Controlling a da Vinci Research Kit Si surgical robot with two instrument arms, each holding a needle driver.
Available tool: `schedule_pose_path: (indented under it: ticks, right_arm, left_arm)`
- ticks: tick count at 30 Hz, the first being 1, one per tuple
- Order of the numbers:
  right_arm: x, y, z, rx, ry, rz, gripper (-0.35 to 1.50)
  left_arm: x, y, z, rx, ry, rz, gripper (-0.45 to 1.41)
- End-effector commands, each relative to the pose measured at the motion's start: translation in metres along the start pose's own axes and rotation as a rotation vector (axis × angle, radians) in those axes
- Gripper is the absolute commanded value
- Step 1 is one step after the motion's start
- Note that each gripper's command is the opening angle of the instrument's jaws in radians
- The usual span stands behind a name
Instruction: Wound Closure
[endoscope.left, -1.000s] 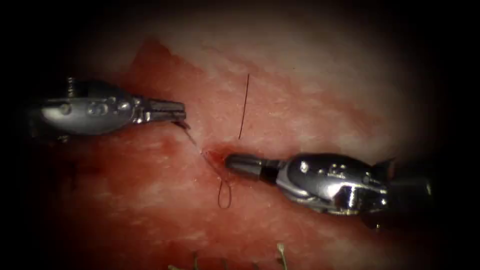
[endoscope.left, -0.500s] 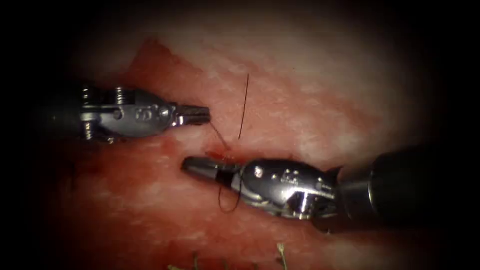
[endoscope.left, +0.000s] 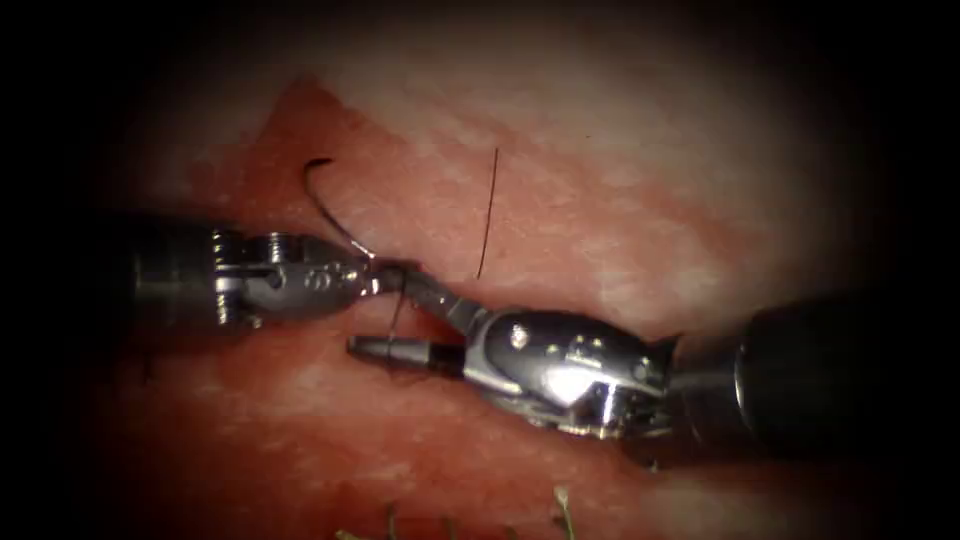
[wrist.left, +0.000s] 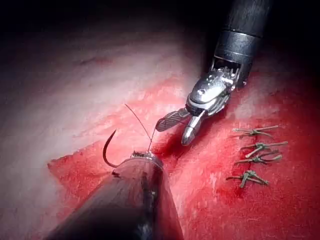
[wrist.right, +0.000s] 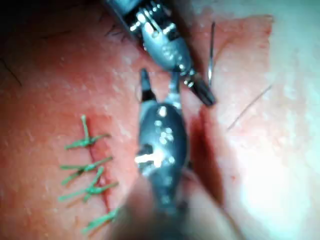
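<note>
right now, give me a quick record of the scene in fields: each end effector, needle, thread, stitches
left end effector: shut on the needle, near one end of its curve
right end effector: jaws open, holding nothing
needle: out of the tissue, arcing up left of the cut
thread: dark strand running down from the left end effector's tip
green stitches: knotted, in a row

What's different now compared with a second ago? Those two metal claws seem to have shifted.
The left tool moved right toward the cut and turned; the curved needle it holds near one end has come up clear of the tissue, arching up and left. The right tool slid left and opened its jaws, holding nothing, one jaw reaching toward the left tool's tip. The loose dark thread above and the green stitches stayed put.
</note>
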Motion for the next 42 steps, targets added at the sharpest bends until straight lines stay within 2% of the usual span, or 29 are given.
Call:
schedule_pose_path:
  ticks: [1,3,13,19,30,37,42]
  right_arm:
    - [-0.0008,-0.0007,0.0004,0.002,0.020,0.029,0.93]
    - [-0.0006,-0.0006,0.0004,0.001,0.044,0.037,0.93]
    - [-0.0008,-0.0008,0.0009,-0.013,0.045,0.036,0.88]
    - [-0.0017,-0.0009,0.0010,-0.050,0.045,0.028,0.85]
    - [-0.0025,0.0006,-0.0004,-0.144,-0.041,0.023,0.73]
    - [-0.0042,0.0008,-0.0001,-0.168,-0.138,0.008,0.66]
    - [-0.0045,0.0006,0.0000,-0.170,-0.166,0.010,0.66]
  left_arm:
    - [-0.0001,0.0010,0.0007,-0.006,0.000,0.001,-0.45]
    - [0.0000,0.0015,0.0006,-0.012,0.001,0.001,-0.45]
    - [0.0006,0.0032,-0.0002,-0.016,-0.005,-0.005,-0.45]
    - [0.0007,0.0043,-0.0016,-0.024,-0.015,-0.007,-0.45]
    - [0.0015,0.0054,-0.0061,-0.013,-0.043,-0.021,-0.45]
    - [0.0034,0.0062,-0.0095,-0.023,-0.059,-0.029,-0.45]
    - [0.0049,0.0054,-0.0116,-0.002,-0.051,0.002,-0.45]
